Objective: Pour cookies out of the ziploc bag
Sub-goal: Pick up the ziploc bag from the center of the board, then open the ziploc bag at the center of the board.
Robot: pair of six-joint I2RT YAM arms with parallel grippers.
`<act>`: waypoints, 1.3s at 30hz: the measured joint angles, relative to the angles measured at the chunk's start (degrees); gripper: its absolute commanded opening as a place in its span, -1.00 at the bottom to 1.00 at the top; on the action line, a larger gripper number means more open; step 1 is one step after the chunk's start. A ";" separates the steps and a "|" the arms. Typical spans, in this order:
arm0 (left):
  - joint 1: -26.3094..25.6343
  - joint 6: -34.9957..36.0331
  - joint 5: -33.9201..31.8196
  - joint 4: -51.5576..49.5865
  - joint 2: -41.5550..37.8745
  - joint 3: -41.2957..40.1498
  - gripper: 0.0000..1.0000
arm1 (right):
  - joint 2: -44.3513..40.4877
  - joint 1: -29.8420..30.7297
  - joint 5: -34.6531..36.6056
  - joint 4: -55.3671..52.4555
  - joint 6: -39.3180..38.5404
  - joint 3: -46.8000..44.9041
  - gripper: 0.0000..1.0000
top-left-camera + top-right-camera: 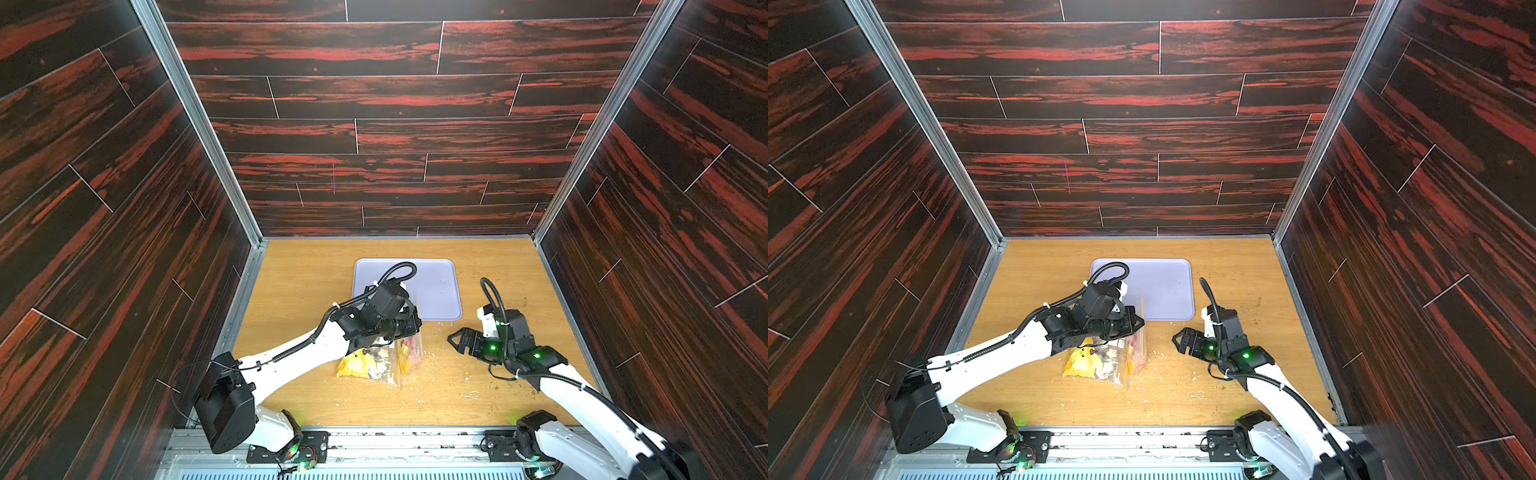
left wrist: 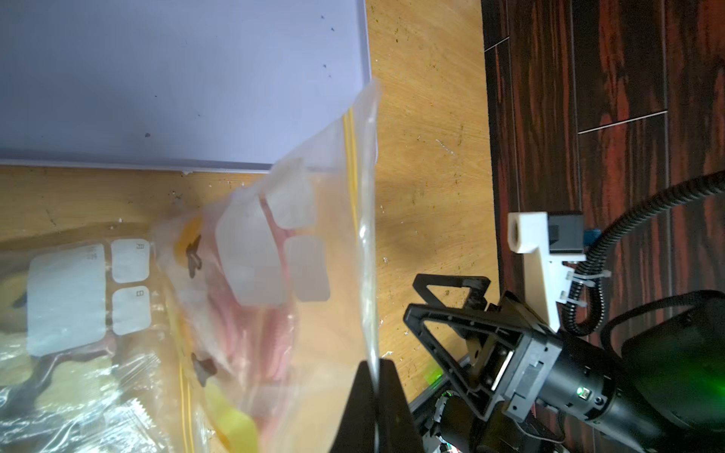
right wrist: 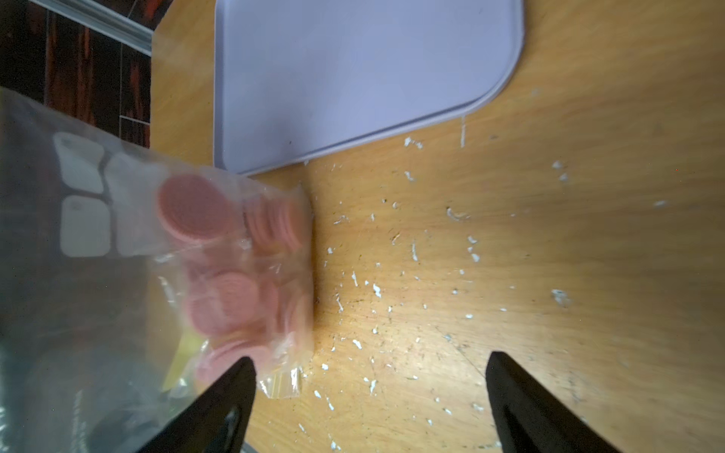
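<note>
Many crumbs point(image 3: 376, 290) between ziploc bag point(image 1: 386, 365), right gripper point(image 1: 455, 344); tray point(image 1: 436, 286) beyond.

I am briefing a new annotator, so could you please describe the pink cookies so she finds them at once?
On the wooden table, just before the lavender tray's near edge, the left end effector pinches a clear ziploc bag. The pink cookies lie inside, on the side facing the right arm: flat round discs, unlike the yellow lump beside them.

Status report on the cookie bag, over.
Left fingers shut on bag edge. Right fingers open beside bag. Cookies inside bag. Crumbs on table, nothing blocking.
</note>
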 measured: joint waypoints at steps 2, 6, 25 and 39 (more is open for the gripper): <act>0.00 0.00 -0.13 0.00 0.63 0.00 -1.00 | 0.98 0.00 -1.11 1.14 0.17 -0.33 0.88; 0.00 0.02 -0.17 -0.04 1.90 0.02 -1.00 | 3.02 0.00 -3.10 3.74 0.70 -0.92 0.86; 0.00 0.74 0.00 -1.81 2.43 0.76 -0.67 | 17.44 2.89 -6.54 14.62 2.51 0.87 0.82; 0.00 2.23 -0.44 -1.81 -1.31 0.74 0.05 | 20.55 5.84 -6.62 18.36 3.10 2.32 0.82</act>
